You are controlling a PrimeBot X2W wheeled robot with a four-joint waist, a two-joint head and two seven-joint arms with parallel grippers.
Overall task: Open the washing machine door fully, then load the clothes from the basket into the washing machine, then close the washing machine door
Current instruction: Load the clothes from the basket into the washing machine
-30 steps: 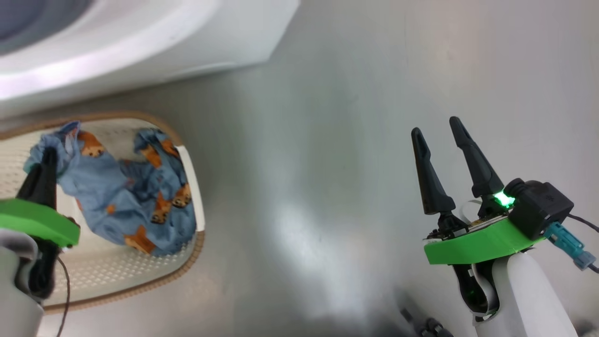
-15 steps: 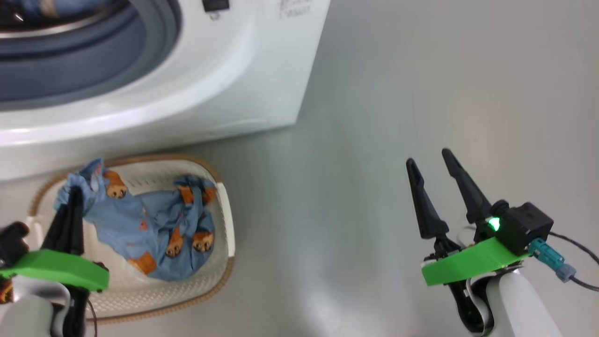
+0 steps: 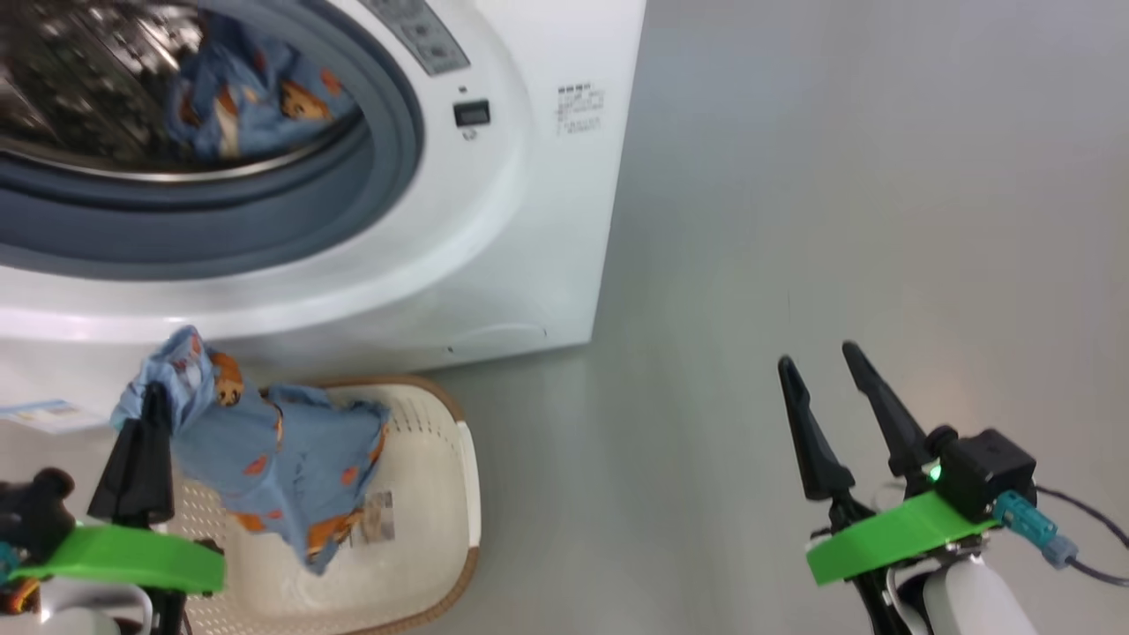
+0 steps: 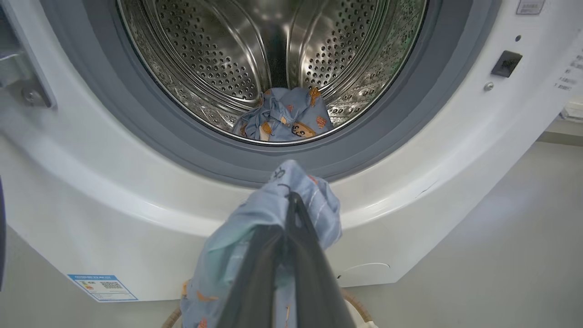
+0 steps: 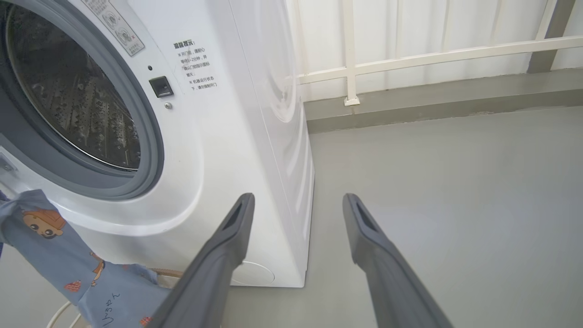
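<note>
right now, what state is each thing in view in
washing machine, mouth open
drum, holding a bear-print piece
basket, upright on the floor
left gripper, jaws shut on the clothes
clothes, hanging over the basket
right gripper, jaws open, empty

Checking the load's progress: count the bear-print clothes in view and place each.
2. The loaded piece lies in the washing machine; the held piece hangs pinched in the left gripper above the basket. More may hide behind it in the basket.
</note>
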